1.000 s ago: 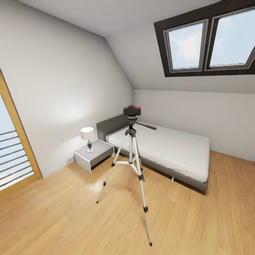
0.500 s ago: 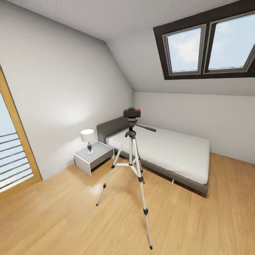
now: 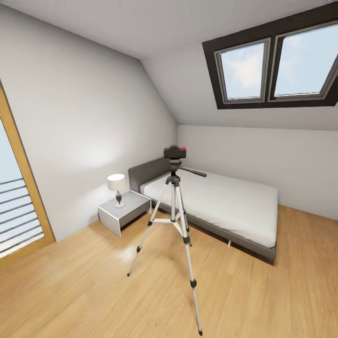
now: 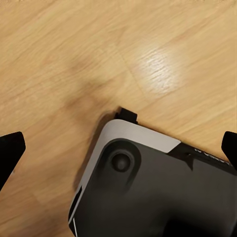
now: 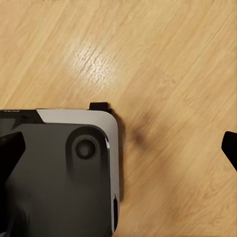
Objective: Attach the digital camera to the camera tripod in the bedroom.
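In the head view the camera tripod stands on the light wood floor in front of the bed, silver legs spread, its black pan handle pointing right. The digital camera, black with a red button, sits on top of the tripod's head. In the left wrist view my left gripper is open over the floor, its dark fingertips at the picture's edges and nothing between them. My right gripper is open in the same way, with fingertips wide apart above the floor.
The grey bed with a white mattress stands behind the tripod. A grey nightstand with a lamp is to its left. A wood-framed glass door is at far left. My grey-and-black base shows below both grippers.
The whole head picture has slid down a little, so the camera view has shifted. The tripod and the digital camera on it have not moved.
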Robot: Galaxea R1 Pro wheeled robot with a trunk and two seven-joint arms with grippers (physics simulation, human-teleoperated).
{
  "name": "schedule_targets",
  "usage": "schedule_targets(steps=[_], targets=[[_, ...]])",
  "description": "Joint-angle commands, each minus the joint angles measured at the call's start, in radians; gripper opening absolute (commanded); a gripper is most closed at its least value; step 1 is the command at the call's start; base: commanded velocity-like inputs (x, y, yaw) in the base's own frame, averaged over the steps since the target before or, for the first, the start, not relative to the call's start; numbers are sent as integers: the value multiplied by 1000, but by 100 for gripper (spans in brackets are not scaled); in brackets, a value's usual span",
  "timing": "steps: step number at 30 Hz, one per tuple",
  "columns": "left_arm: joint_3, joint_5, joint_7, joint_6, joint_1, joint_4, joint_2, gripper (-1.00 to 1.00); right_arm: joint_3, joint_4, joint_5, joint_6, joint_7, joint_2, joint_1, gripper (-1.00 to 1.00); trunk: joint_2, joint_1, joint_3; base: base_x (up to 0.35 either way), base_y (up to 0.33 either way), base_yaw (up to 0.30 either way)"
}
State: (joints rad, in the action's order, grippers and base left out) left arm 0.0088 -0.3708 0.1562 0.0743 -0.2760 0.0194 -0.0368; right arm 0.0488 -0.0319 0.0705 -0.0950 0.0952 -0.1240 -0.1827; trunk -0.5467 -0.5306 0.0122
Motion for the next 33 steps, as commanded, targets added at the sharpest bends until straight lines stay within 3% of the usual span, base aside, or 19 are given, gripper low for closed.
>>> schedule_targets(steps=[1, 33], targets=[[0, -4, 3, 5, 0, 2, 0, 100, 5, -3, 8, -6, 5, 0, -1, 100, -1, 0, 0, 0, 0, 0], [0, -3, 3, 5, 0, 2, 0, 100, 6, -3, 10, -4, 5, 0, -1, 100, -1, 0, -45, 0, 0, 0]])
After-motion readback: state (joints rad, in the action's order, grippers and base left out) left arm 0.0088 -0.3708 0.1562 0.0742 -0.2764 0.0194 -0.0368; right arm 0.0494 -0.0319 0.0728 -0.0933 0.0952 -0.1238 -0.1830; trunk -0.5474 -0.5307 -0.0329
